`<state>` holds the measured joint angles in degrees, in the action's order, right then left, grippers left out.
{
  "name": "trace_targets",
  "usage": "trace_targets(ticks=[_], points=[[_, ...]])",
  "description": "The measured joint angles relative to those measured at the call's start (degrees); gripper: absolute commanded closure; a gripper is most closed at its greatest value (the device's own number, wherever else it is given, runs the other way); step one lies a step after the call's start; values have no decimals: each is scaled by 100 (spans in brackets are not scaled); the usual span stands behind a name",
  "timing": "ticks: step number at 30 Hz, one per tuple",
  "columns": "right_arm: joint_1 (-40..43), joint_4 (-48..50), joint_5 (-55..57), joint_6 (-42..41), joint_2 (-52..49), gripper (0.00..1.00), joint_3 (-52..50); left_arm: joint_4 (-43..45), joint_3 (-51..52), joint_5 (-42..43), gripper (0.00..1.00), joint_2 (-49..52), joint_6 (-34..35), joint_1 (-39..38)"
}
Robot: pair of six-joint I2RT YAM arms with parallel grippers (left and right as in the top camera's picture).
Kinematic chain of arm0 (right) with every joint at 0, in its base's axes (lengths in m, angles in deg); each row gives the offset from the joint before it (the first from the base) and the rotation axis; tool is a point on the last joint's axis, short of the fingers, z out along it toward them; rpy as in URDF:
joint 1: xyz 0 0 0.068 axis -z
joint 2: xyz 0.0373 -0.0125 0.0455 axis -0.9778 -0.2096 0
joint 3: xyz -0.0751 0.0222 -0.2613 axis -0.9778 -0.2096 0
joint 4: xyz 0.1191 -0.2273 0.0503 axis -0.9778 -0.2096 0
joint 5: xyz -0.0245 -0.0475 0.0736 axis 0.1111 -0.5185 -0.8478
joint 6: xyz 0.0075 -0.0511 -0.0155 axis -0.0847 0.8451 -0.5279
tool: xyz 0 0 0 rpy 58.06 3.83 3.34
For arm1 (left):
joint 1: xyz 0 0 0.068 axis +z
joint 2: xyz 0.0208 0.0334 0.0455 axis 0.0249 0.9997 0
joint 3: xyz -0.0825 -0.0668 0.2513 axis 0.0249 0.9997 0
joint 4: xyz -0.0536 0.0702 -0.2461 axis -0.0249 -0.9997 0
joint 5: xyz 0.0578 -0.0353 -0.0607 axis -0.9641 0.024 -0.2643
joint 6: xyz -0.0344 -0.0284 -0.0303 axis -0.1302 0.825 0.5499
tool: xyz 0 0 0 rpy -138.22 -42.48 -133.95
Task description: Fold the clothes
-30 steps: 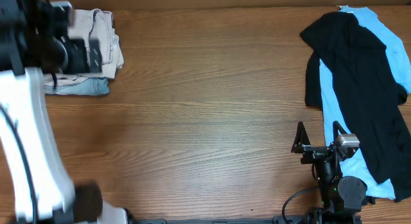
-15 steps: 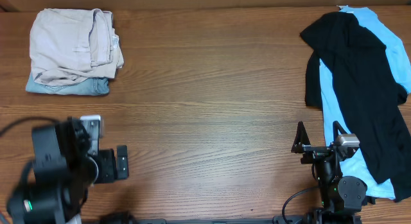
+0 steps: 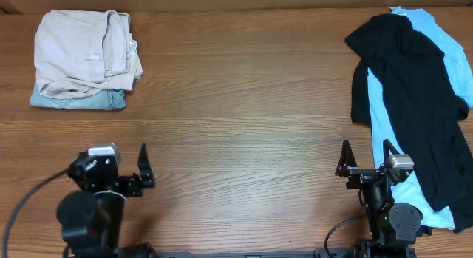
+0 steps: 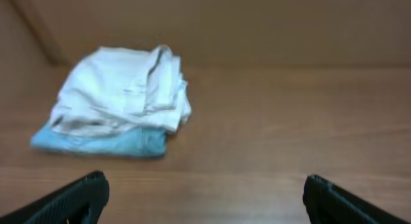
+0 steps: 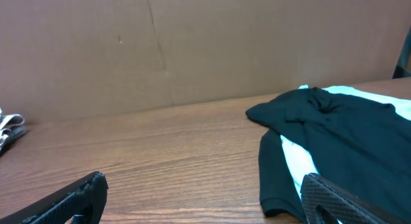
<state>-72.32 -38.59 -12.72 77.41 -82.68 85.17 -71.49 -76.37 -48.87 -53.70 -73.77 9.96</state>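
**Item 1. Desk [image 3: 244, 103].** Brown wood-grain top, with the grain running left to right. A plain brown back panel [image 5: 192, 44] stands along the far edge.

**Item 2. Beige shorts [image 3: 83, 55].** Folded into a compact bundle at the far left corner of the desk. Waistband and seams show along the right side. They rest on top of item 3.

**Item 3. Pale blue garment [image 3: 77, 100].** Folded and lying under the shorts. Only its near edge shows, as a strip in front of the bundle.

**Item 4. Black top [image 3: 414, 103].** Unfolded and rumpled, spread down the right side of the desk from the far edge toward the near edge. It lies over item 5.

**Item 5. Sky-blue top [image 3: 443, 43].** Unfolded, under the black top. It shows past the black top at the far right, along its left side and at the near end.

**Item 6. Left gripper [image 3: 112, 163].** At the near left of the desk, jaws spread wide with nothing between them. It is well apart from the folded pile, which its wrist view shows ahead and to the left, slightly blurred.

**Item 7. Right gripper [image 3: 366, 158].** At the near right of the desk, jaws spread wide and empty, just beside the near end of the two tops. From overhead its right finger overlaps the sky-blue hem, but contact cannot be told. Its wrist view shows the black top ahead to the right, with blue beneath.
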Motion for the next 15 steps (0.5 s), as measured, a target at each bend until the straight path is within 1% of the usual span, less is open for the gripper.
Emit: trace_targets(ticks=[2, 7, 11, 15], points=[[0, 0, 0, 4, 0, 0, 0, 758, 634, 33, 0, -428, 0, -144], [0, 2, 0, 2, 0, 0, 0, 2059, 1770, 61, 0, -1069, 24, -295], [0, 2, 2, 2, 0, 0, 0, 2876, 2448, 63, 0, -1412, 87, -334], [2, 4, 0, 2, 0, 0, 0, 3204, 3023, -7, 0, -1733, 177, -428]])
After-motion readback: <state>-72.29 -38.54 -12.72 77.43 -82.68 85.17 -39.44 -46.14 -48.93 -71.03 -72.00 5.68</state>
